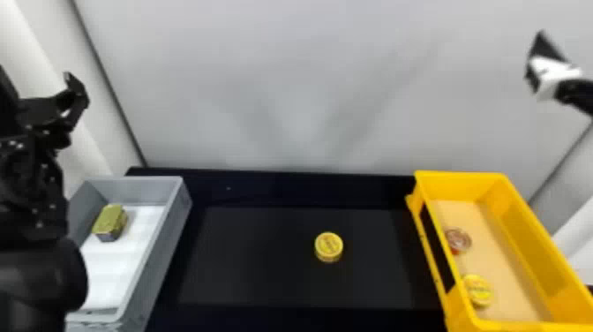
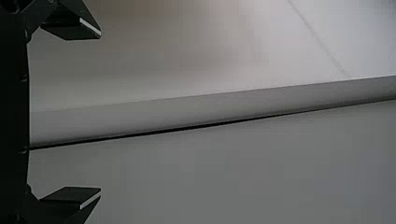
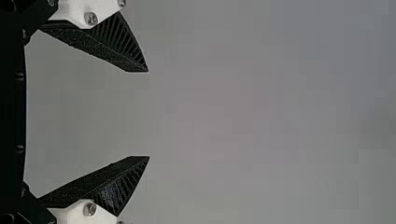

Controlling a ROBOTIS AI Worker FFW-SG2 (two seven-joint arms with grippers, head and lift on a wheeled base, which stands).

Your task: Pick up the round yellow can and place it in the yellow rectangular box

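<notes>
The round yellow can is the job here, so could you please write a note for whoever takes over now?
Left end effector: open, empty.
Right end effector: open, empty, raised.
Round yellow can: on the black table, outside the box.
Yellow rectangular box: holds another yellow can and a reddish one.
Done: nothing yet for this can.
To do: pick it up, place it in the box.

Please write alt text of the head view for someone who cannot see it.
A round yellow can sits on a black table between a grey box, left, holding a gold tin, and a yellow box, right, holding another yellow can and a reddish can. The left arm and right arm flank the scene.
</notes>
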